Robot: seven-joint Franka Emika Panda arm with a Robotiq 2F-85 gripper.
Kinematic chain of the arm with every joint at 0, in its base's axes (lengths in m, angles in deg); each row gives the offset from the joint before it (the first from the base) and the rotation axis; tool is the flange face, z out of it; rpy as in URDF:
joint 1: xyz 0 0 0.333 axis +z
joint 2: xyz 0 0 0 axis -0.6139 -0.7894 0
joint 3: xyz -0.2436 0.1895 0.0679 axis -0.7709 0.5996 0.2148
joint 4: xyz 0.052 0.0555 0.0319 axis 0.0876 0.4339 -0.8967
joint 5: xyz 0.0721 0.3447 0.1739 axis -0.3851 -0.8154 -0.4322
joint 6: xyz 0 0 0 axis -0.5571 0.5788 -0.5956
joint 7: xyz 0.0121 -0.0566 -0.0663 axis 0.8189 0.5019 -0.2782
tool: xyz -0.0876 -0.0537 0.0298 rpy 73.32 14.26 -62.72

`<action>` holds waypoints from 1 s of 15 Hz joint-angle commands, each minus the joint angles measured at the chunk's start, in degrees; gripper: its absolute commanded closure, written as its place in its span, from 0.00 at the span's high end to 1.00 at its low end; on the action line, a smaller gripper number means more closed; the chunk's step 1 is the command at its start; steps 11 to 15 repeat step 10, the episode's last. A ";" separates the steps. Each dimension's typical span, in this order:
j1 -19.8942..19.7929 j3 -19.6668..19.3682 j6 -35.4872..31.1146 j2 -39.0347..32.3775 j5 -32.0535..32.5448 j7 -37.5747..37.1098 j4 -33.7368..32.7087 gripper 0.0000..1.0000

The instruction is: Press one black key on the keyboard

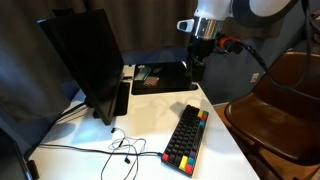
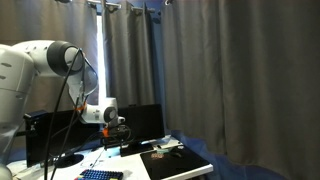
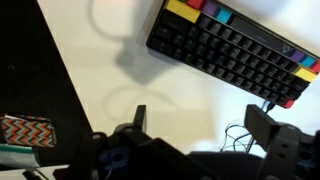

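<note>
Hovering with jaws apart, the gripper (image 1: 196,68) should centre over the keyboard (image 1: 187,135) — then touch one black key gently.

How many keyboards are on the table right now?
1. The keyboard lies flat on the white table, between the monitor and the brown chair; the wrist view shows it too. Another could be hidden behind the monitor.

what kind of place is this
Probably an office or lab workstation, not a kitchen. A white desk carries a dark monitor and a keyboard with coloured edge keys, and grey curtains close off the space behind.
</note>
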 commanded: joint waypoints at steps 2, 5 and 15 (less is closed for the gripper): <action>-0.88 0.10 2.54 7.31 -4.27 0.97 1.97 1.00; -0.02 -0.79 1.87 5.98 -2.86 -0.01 0.40 1.00; 0.00 -0.87 1.96 5.99 -2.91 -0.01 0.48 1.00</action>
